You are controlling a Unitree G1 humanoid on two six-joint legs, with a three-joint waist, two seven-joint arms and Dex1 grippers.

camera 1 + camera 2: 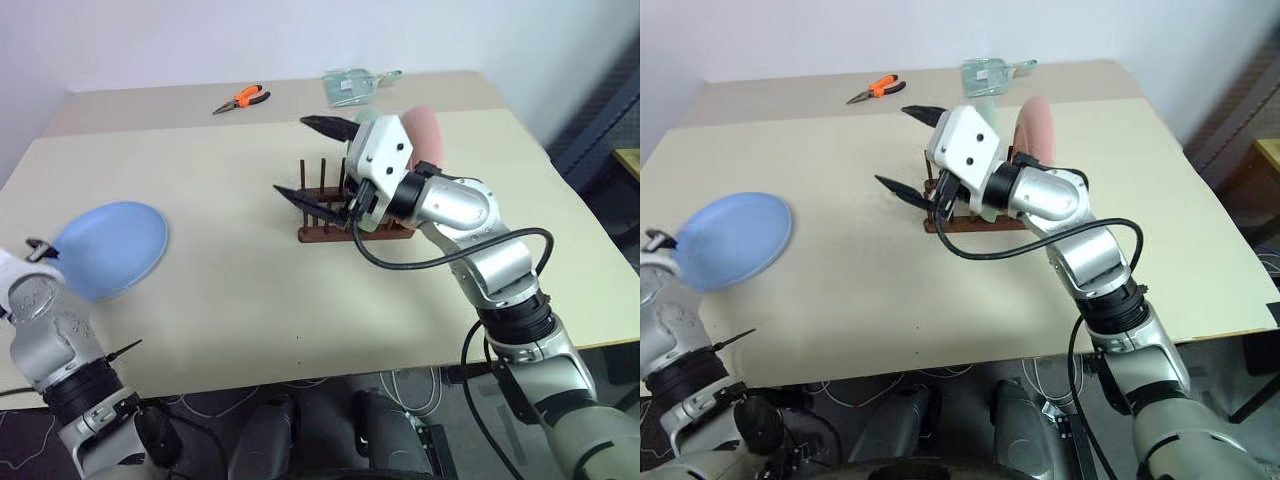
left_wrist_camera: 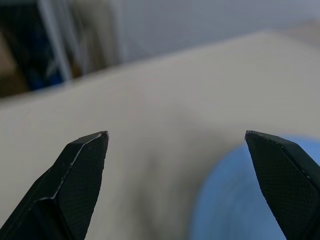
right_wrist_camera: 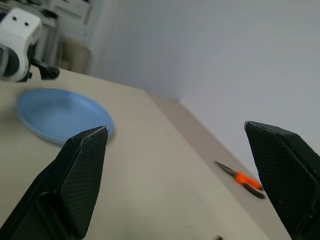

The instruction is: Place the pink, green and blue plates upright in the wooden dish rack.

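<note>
- Near the table's left edge, the round light-blue matte plate (image 1: 108,247) lies flat on the beige tabletop (image 1: 300,310), well apart from the small dark-brown wooden dish rack (image 1: 335,212) at mid-table.
- Salmon-pink plate (image 1: 425,138) stands upright at the far end of the rack. A pale green edge, probably the mint-green plate (image 1: 981,205), shows low behind the right arm; most of it is hidden, so I cannot confirm how it is seated.
- Right gripper (image 1: 313,162): black fingers spread wide, nothing between them, hovering just in front of the rack and pointing toward the robot's left.
- Left gripper (image 2: 175,150): fingers wide apart and empty, beside the blue plate; its wrist view shows the plate's blue surface by one fingertip, with no contact visible.
- Judgement: two plates racked, blue one remaining.
- Handling estimate, blue plate: rigid, thin-walled, likely light; matte finish should give fair friction, but the shallow rim offers little to bite on. It could chip or crack if dropped, or slide when pushed.
- Grasp point: the near rim, one finger over and one under. Lying flat, it may first need its edge drawn past the table's side to get a finger beneath.
- Orange-handled pliers (image 1: 241,98) and a clear plastic item (image 1: 352,84) sit at the far side, out of the way.
</note>
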